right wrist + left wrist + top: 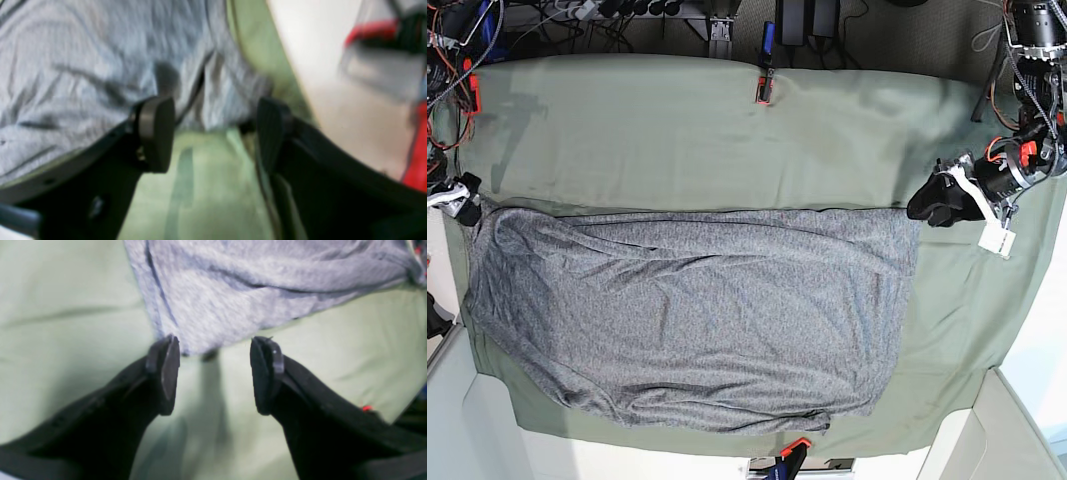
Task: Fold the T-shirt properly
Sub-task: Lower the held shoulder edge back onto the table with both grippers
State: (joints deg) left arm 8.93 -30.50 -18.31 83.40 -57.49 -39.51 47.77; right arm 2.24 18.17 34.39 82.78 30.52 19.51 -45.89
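The heather-grey T-shirt [697,310] lies spread and wrinkled across the green table cloth [727,140]. My left gripper [932,200] is at the shirt's far right corner. In the left wrist view it [215,373] is open, with the shirt's corner [206,306] ending just at its fingertips [168,370] and nothing held. My right gripper [465,205] is at the shirt's far left corner by the table edge. In the right wrist view it [215,133] is open, with the shirt's edge [100,66] just beyond its pads [156,133].
Red clamps hold the cloth at the back edge [765,88], the front edge [792,450] and the left back corner [472,90]. Cables and gear run along the back. The table's left edge is close to my right gripper, with pale floor [317,50] beyond it.
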